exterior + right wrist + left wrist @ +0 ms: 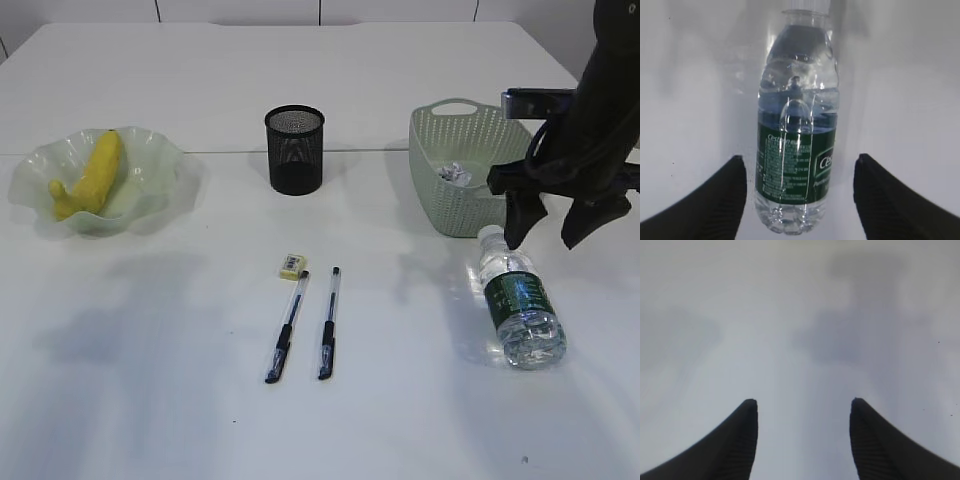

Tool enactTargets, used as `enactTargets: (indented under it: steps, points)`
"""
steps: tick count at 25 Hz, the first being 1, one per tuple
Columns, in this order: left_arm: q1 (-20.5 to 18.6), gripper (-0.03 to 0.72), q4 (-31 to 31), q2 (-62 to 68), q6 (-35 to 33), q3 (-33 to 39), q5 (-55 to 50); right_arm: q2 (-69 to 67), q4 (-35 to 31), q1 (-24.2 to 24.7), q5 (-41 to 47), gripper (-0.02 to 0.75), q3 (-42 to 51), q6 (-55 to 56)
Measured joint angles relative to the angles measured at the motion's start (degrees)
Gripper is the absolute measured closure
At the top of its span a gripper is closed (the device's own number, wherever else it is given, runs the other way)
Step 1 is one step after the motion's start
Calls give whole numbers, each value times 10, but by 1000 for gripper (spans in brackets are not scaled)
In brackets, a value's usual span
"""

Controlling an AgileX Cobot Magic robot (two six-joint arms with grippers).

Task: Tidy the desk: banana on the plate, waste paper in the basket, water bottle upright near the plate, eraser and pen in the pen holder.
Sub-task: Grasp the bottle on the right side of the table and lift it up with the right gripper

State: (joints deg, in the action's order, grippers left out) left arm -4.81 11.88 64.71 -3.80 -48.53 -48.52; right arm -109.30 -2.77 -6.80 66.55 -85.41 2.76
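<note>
Here, the right gripper [545, 238] hangs wide open and empty just above the neck of the water bottle [520, 300], which lies on its side on the white worktop [150, 330] beside the basket [450, 205]. The left gripper [804, 407] is also spread, holding nothing. A banana [95, 175] rests on the plate [150, 200].

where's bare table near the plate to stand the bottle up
Bare table lies in front of the plate, left of the eraser and pens, and between the plate and pen holder. It is crowded on the right, where the bottle lies beside the basket under the open right gripper.
</note>
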Motion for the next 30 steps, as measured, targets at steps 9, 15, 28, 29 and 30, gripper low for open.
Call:
enactTargets:
  steps: [9, 15, 28, 29, 30]
  points:
    - [0, 276, 0, 0, 0, 0, 1, -16, -31, 0, -44, 204, 0, 0]
    - [0, 276, 0, 0, 0, 0, 2, -22, -32, 0, -89, 204, 0, 0]
    - [0, 276, 0, 0, 0, 0, 8, -45, -24, 0, -111, 141, 0, 0]
    - [0, 276, 0, 0, 0, 0, 8, -49, -23, 0, -110, 141, 0, 0]
    - [0, 276, 0, 0, 0, 0, 8, -53, -23, 0, -110, 141, 0, 0]
